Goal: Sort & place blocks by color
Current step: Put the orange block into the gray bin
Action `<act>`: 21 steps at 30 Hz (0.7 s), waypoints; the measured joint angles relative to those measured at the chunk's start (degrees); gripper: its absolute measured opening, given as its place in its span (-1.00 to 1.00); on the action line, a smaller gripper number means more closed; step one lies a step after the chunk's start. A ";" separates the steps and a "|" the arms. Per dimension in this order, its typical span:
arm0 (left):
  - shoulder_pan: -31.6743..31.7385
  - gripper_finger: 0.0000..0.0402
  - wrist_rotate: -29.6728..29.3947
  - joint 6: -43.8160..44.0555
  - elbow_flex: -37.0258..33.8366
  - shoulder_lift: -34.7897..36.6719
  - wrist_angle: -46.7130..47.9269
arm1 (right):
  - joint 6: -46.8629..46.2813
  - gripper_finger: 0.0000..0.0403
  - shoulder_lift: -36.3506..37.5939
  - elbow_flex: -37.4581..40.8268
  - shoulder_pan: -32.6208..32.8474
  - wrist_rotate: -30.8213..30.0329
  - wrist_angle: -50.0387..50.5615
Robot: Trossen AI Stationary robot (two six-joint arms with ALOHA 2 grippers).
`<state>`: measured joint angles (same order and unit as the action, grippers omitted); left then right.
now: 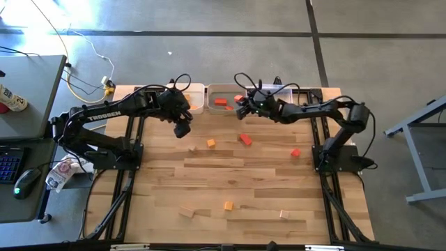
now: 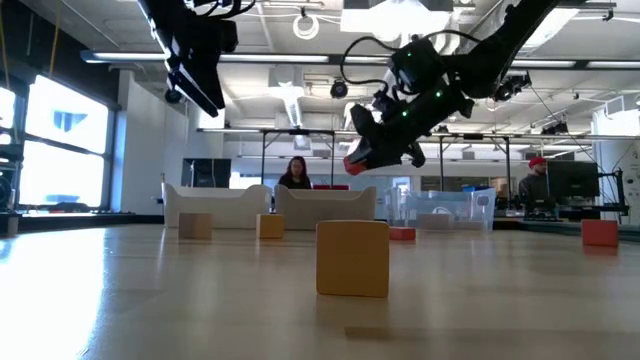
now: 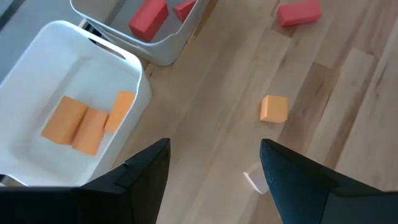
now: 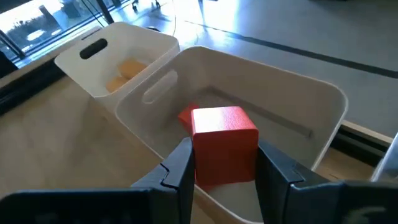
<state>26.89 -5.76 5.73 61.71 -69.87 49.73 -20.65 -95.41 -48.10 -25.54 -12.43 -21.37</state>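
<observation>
From above, seven blocks lie on the wooden worktop (image 1: pixel 237 188): two orange, two red, three pale. Down low, two people sit in the room behind. The left gripper (image 3: pixel 211 168) has its fingers spread near three orange blocks (image 3: pixel 87 121). The right gripper (image 4: pixel 224 163) fingers pinch a red block (image 4: pixel 224 146) over a white bin (image 4: pixel 323 99).

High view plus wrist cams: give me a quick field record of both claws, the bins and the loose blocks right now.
right claw: shut on red block, above the red bin
left claw: open, empty, beside the orange bin
orange bin contents: three orange blocks
red bin contents: red blocks
loose on table: orange, red and pale natural blocks
</observation>
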 joint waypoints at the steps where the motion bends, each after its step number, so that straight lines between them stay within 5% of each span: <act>1: 0.00 0.17 0.46 0.32 0.00 0.00 0.10 | 0.12 -0.49 -0.36 0.00 -0.01 -0.21 -0.20; 21: -5.34 0.17 2.18 5.27 -0.07 -5.29 0.66 | 1.23 -0.18 -1.56 0.00 -2.23 0.57 -0.78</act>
<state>21.56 -3.59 11.00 61.65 -75.15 50.39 -19.42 -96.97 -48.10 -27.77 -11.86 -22.15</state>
